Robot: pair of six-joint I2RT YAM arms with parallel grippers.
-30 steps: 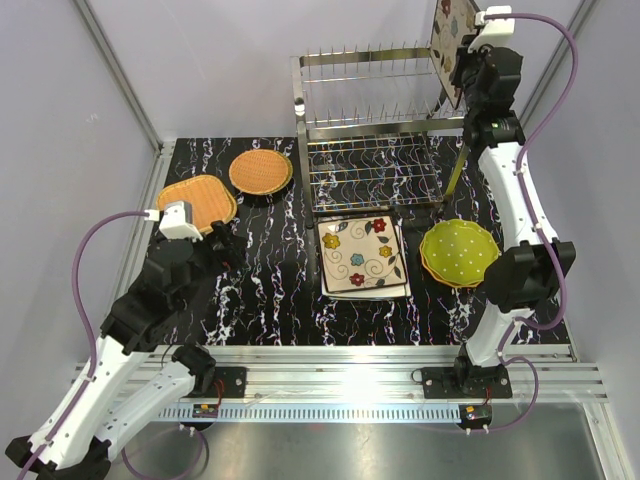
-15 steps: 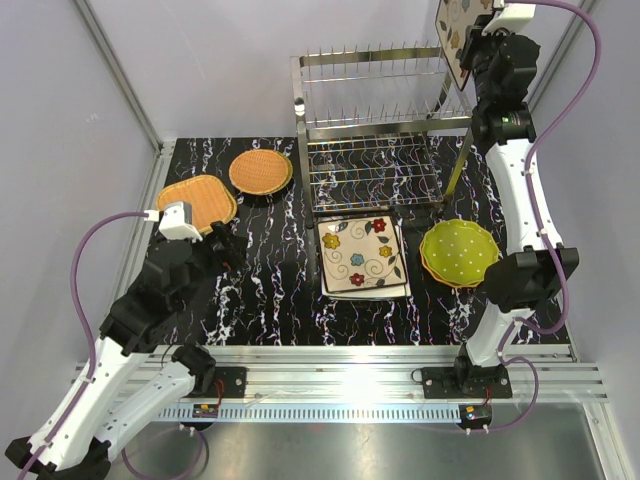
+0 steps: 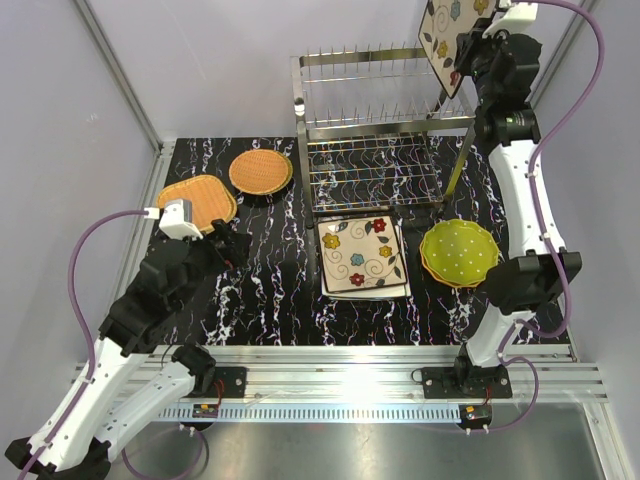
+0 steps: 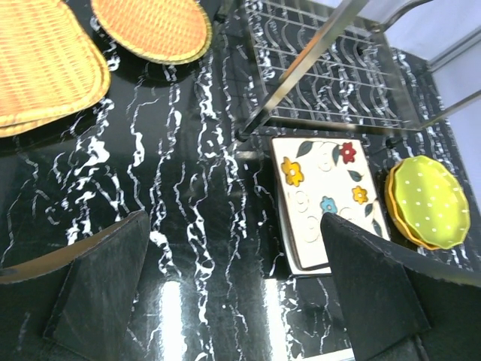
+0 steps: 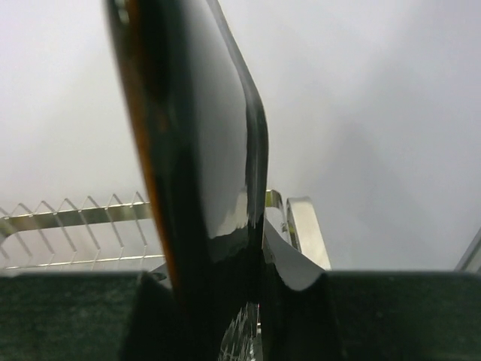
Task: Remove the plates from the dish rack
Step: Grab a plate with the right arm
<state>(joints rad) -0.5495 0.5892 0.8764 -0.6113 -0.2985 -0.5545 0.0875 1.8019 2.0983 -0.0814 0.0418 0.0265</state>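
Observation:
My right gripper (image 3: 472, 48) is shut on a flower-patterned plate (image 3: 446, 30), which hangs tilted above the right end of the dish rack (image 3: 380, 105). In the right wrist view the plate (image 5: 203, 150) shows edge-on between the fingers of that gripper (image 5: 225, 316), with the rack's prongs (image 5: 75, 214) behind and below. No plates show on the rack's top tier or lower shelf. My left gripper (image 3: 228, 245) hovers open and empty over the table's left half; its view has the gripper (image 4: 233, 301) over bare tabletop.
On the table lie a squarish orange woven plate (image 3: 197, 200), a round woven one (image 3: 261, 171), a flower-patterned square plate (image 3: 362, 255) and stacked lime-green dotted plates (image 3: 459, 250). The left wrist view shows these plates and a rack leg (image 4: 301, 68).
My right gripper has lifted the flower-patterned plate higher above the rack and tipped it leftward. The left gripper has barely moved.

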